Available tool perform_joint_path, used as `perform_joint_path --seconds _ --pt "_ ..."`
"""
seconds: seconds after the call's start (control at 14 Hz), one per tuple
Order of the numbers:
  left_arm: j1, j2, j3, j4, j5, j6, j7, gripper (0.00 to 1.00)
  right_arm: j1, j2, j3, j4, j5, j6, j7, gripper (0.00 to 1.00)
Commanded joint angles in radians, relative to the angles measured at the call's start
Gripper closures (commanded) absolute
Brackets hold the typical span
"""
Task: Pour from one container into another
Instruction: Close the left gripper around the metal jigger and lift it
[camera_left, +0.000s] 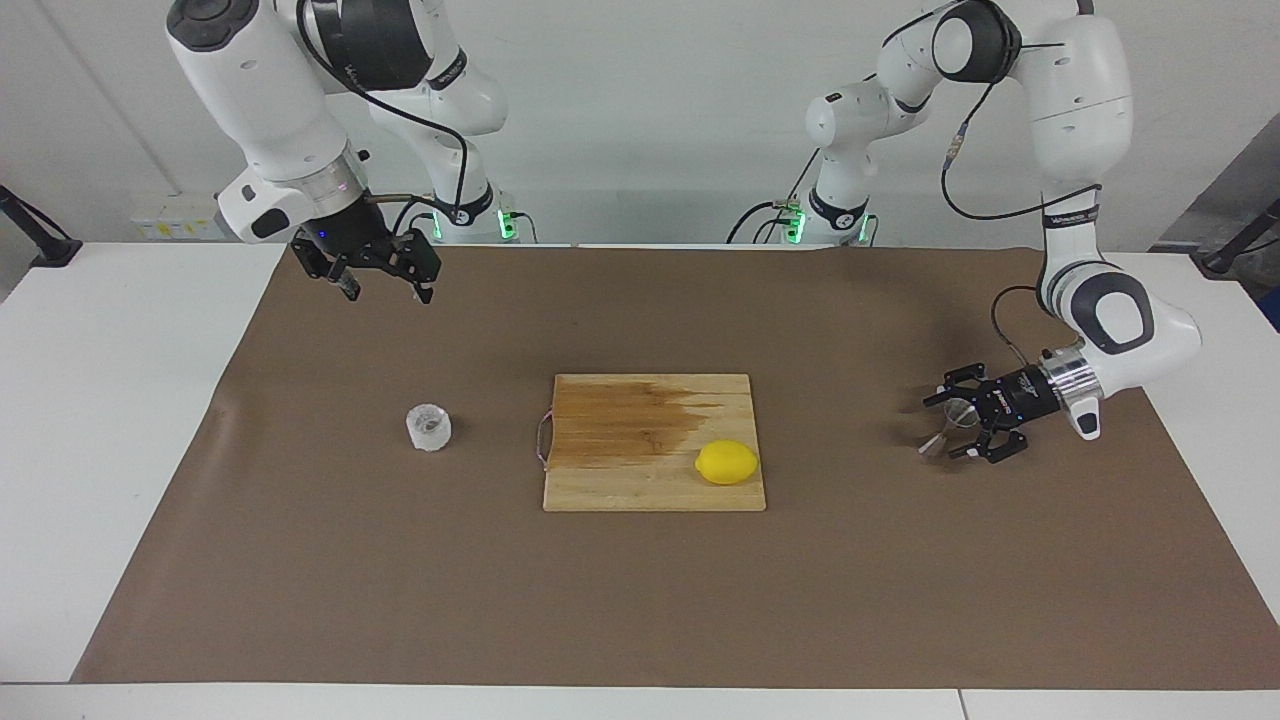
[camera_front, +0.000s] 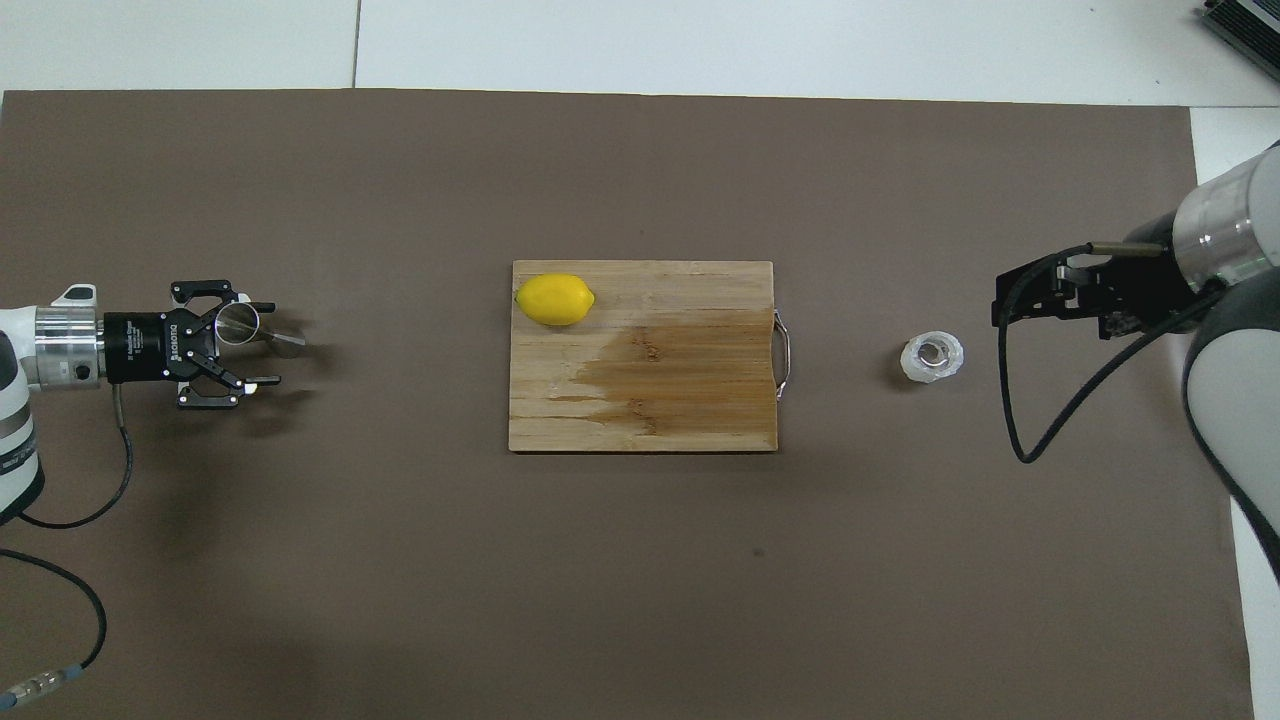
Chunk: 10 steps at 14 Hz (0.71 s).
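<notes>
between open left pincer (camera_left: 948, 428) fingers: jigger (camera_left: 947, 426).

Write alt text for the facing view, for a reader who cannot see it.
The left gripper, jaws open, is low at the steel jigger on a brown mat, its fingers on either side of it. The right gripper waits in the air, open, above the mat; a clear faceted cup stands beside a wooden cutting board with a lemon on it.
</notes>
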Motion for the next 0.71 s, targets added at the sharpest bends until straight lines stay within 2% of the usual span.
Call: perform_joint_path --seconds 0.0,0.07,0.14,0.64 --pt "0.006 -0.025 0.01 -0.03 -0.034 -0.016 0.021 0.77 -0.014 -0.005 0.009 -0.006 0.027 -0.003 0.015 0.0" --pt "0.007 -0.025 0.009 -0.03 -0.036 -0.021 0.023 0.95 -0.014 -0.005 0.009 -0.006 0.027 -0.001 0.015 0.0" --pt "0.009 -0.025 0.009 -0.029 -0.036 -0.021 0.023 1.0 -0.014 -0.005 0.009 -0.006 0.027 -0.003 0.015 0.0" --pt "0.009 -0.029 0.009 0.01 -0.053 -0.062 0.024 1.0 -0.014 -0.005 0.009 -0.006 0.027 -0.001 0.015 0.0"
